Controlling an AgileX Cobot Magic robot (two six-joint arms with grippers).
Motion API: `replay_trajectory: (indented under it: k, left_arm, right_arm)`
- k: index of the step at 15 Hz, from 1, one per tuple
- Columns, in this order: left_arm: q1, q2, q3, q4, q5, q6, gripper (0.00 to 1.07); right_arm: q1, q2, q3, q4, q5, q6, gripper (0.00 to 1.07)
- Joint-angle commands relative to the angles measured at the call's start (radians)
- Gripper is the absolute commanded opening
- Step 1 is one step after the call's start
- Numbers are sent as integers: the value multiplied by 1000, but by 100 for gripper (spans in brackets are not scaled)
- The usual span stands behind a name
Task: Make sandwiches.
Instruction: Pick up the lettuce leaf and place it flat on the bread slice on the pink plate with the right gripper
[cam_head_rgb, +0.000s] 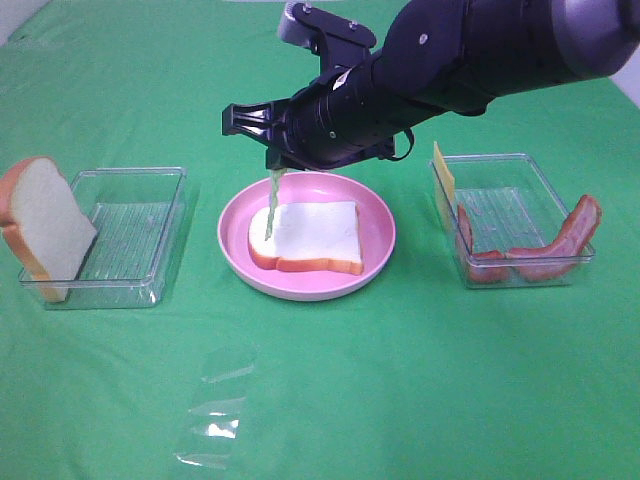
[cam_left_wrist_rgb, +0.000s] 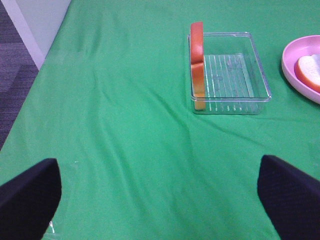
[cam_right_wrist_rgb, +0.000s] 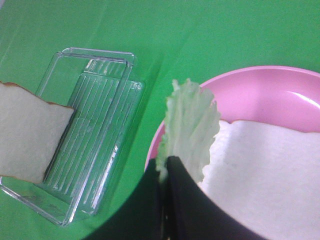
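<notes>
One white bread slice (cam_head_rgb: 305, 235) lies flat on the round pink plate (cam_head_rgb: 375, 215) at the table's middle. My right gripper (cam_head_rgb: 273, 170) reaches across above the plate's left rim and is shut on a pale green lettuce leaf (cam_head_rgb: 271, 200), which hangs down to the bread's left edge. In the right wrist view the lettuce leaf (cam_right_wrist_rgb: 192, 130) stands up from the closed right gripper (cam_right_wrist_rgb: 165, 167), beside the bread slice (cam_right_wrist_rgb: 260, 170). A second bread slice (cam_head_rgb: 40, 225) leans in the left tray (cam_head_rgb: 130, 240). My left gripper (cam_left_wrist_rgb: 160, 200) is open over bare cloth, short of that tray (cam_left_wrist_rgb: 230, 75).
The right clear tray (cam_head_rgb: 510, 215) holds reddish-brown bacon strips (cam_head_rgb: 560, 245) and a yellow cheese slice (cam_head_rgb: 443, 180) standing against its left wall. A flat clear plastic piece (cam_head_rgb: 215, 410) lies on the green cloth near the front.
</notes>
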Motion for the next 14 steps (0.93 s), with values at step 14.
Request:
replay_trajectory:
  k: [14]
  left_arm:
    - [2,-15,3,0,-7,0,100]
  right_arm:
    - [-6,135,-5,-191,-22,-130,0]
